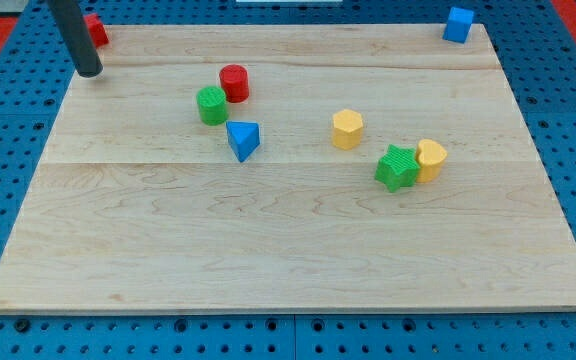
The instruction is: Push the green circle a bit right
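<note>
The arm has no gripper, just a dark rod, so it holds nothing. My tip [88, 72] sits near the top left corner of the tabletop [268, 260], well apart from the green circle [212, 104]. A red block [95, 30] is just behind the rod. The green circle touches the red circle [234, 82], with the blue triangle [244, 139] just below. Further right sit a yellow hexagon [347, 129], then a green star [397, 167] touching another yellow block [431, 159]. 1 blue cube [458, 24] sits top right.

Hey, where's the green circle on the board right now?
The green circle sits in the upper left-centre of the camera view, touching the red circle at its upper right, with the blue triangle just below-right. My tip is well off to its left.
</note>
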`<state>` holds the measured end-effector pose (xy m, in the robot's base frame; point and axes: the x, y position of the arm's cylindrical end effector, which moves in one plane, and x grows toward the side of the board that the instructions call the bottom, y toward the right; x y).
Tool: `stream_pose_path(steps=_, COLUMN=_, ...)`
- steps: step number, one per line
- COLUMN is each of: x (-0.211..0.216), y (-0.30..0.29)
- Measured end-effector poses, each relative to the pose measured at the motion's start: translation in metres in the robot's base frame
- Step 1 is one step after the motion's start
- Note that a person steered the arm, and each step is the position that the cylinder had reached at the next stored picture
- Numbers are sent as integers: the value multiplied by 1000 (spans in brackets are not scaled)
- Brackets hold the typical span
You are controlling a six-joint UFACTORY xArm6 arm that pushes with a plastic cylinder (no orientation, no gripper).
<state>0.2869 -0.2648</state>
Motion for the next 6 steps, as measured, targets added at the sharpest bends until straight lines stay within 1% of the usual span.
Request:
stream_pose_path(steps=1, x=3, y=3)
stream_pose_path(steps=3, x=32, y=91)
stream_pose_path(steps=4, x=76, y=130)
stream_pose_path(steps=5, x=82, y=194)
stream_pose_path(steps=6, x=119, y=272)
